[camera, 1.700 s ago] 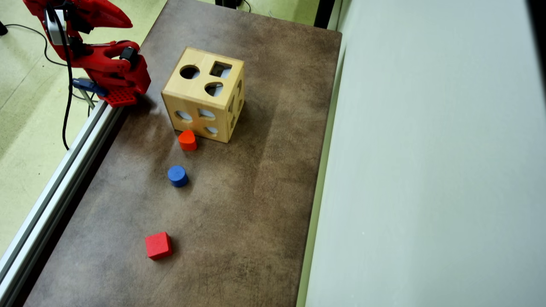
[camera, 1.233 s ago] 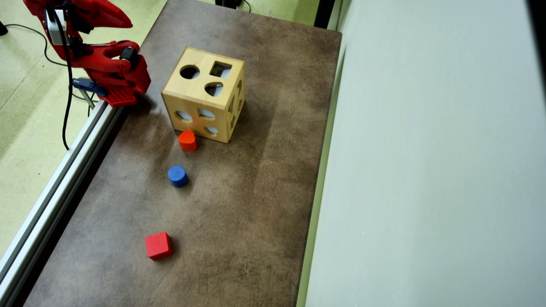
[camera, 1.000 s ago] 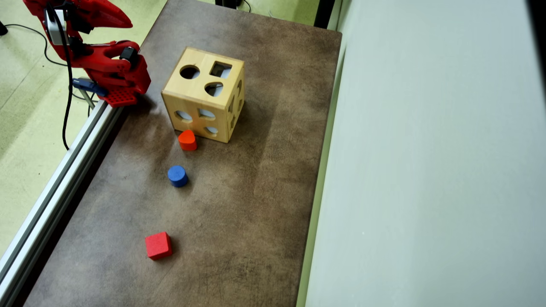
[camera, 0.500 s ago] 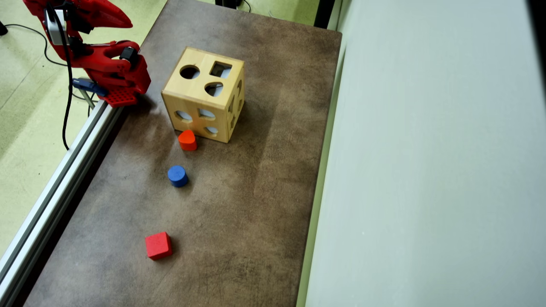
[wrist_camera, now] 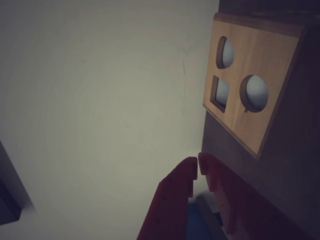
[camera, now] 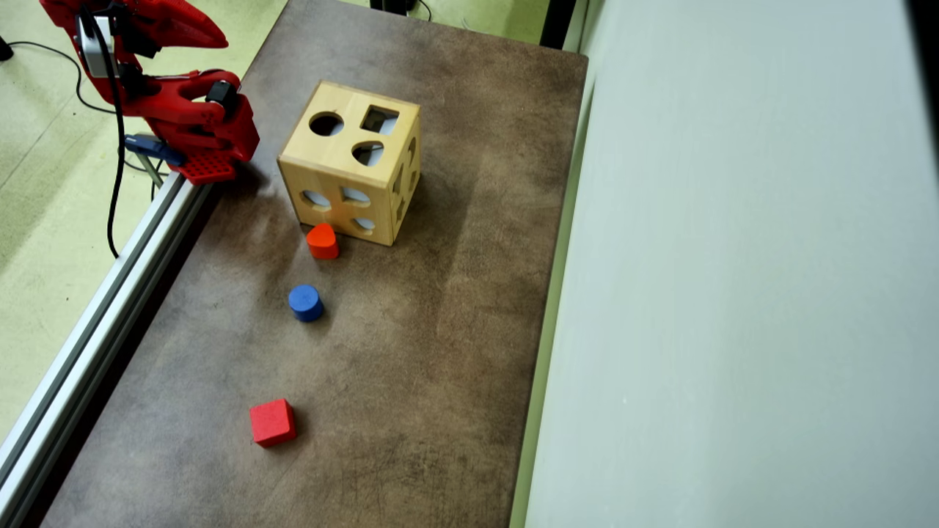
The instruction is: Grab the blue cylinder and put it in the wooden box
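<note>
In the overhead view the blue cylinder (camera: 305,302) stands on its flat end on the brown table, in front of the wooden box (camera: 352,161). The box has round, square and rounded holes in its faces. My red gripper (camera: 218,38) is folded back over the arm's base at the top left, far from the cylinder. In the wrist view the gripper (wrist_camera: 198,167) has its tips almost touching and nothing between them. The box (wrist_camera: 252,82) shows at the right of that view; the cylinder does not show there.
An orange-red rounded block (camera: 322,240) lies against the box's front face. A red cube (camera: 272,422) lies nearer the front. An aluminium rail (camera: 103,308) runs along the table's left edge. A pale wall panel (camera: 733,293) borders the right side.
</note>
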`<action>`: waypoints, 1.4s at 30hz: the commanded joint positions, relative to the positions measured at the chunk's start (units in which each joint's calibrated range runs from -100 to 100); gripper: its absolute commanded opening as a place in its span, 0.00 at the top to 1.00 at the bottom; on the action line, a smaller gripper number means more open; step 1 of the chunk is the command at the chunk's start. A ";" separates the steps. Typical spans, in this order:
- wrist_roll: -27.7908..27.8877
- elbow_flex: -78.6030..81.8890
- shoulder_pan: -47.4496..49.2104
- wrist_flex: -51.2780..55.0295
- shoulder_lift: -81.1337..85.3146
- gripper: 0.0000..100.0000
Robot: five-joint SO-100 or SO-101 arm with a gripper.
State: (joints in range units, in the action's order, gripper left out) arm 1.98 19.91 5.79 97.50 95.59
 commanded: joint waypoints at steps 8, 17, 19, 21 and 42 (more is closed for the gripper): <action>0.10 0.13 -0.14 0.25 -0.18 0.99; -0.15 0.13 -0.14 0.25 -0.18 0.99; -0.20 0.13 -0.14 0.17 -0.18 0.99; 0.10 0.13 -0.14 0.17 -0.18 0.99; 0.39 -8.28 -0.21 -0.31 -19.97 0.87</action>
State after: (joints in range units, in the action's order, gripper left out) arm 1.98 18.01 5.79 97.50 83.73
